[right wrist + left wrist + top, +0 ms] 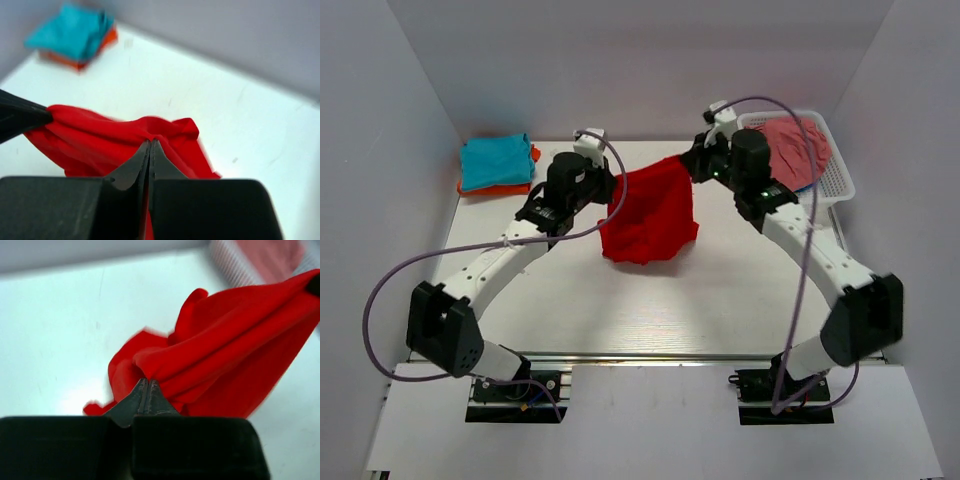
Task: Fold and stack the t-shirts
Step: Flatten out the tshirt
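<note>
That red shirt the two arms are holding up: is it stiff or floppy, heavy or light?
Probably floppy: the red t-shirt sags in loose folds between the left end effector and the right end effector. Likely light, since two small pinches at its edge carry it. Apparently not very slippery: bunched cloth sits gripped in both.

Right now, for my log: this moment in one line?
left gripper: shut on red t-shirt | right gripper: same shirt | folded: teal shirt over orange shirt
</note>
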Available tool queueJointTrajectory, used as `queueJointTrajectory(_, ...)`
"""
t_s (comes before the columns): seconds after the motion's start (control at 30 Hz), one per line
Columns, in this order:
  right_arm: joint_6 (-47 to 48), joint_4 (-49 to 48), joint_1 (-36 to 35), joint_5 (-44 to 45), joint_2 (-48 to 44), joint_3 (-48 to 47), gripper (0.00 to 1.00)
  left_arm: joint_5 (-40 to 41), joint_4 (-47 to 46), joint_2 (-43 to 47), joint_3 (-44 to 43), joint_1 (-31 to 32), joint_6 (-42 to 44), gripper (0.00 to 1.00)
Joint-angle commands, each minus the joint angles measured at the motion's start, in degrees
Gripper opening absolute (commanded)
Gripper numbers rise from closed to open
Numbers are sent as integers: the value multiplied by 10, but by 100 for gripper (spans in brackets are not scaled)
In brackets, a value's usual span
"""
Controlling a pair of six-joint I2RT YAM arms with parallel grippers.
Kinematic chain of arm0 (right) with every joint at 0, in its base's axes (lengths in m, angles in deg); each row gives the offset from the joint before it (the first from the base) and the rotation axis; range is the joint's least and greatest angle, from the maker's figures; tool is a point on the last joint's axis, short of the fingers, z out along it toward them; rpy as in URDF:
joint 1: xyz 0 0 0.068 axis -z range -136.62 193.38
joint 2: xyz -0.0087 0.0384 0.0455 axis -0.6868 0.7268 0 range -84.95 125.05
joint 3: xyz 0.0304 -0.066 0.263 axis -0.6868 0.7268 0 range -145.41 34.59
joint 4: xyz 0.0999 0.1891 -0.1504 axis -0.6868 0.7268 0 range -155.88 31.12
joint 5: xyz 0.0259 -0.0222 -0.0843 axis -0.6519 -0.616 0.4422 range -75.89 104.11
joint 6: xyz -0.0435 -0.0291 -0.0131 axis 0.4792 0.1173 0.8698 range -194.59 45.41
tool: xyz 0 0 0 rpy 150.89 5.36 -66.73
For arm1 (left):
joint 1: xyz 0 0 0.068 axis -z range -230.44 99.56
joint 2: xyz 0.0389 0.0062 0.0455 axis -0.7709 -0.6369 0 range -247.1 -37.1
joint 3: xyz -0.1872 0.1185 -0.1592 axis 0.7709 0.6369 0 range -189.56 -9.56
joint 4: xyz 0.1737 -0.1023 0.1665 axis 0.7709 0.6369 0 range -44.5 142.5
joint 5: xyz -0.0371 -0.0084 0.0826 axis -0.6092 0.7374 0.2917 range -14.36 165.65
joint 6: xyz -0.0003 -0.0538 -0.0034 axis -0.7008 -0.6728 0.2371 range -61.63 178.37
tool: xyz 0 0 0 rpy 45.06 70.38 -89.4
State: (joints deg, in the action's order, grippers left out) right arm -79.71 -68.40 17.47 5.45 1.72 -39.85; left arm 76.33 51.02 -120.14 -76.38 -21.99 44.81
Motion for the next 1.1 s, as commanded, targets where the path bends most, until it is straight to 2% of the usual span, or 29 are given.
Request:
queueJointTrajectory(0.0,37,-52,7,109,-69,-33,0,48,11,76,-52,-1,49,0)
queueJointTrajectory(0.1,68,-52,6,110,-114,-57,0,40,-2,131,-72,-1,77,0)
queueJointTrajectory(0.17,84,-42,5,69,-152,-94,0,9,-21,175,-101,5,104,0)
queueJointTrajectory(0.3,96,-35,5,39,-191,-142,0,-31,-14,194,-157,5,121,0)
queueJointTrajectory(0.5,123,-42,5,-2,-239,-206,0,-120,59,194,-310,5,152,0)
queueJointTrajectory(0.73,145,-32,7,-2,-275,-263,0,-155,96,222,-380,-6,152,0)
queueJointTrajectory(0.93,150,-34,5,22,-281,-260,0,-118,101,235,-386,-6,152,0)
queueJointTrajectory(1.03,150,-63,5,38,-283,-208,0,-55,93,228,-349,-6,158,0)
queueJointTrajectory(1.07,150,-68,6,44,-280,-197,0,-34,79,221,-310,-6,163,0)
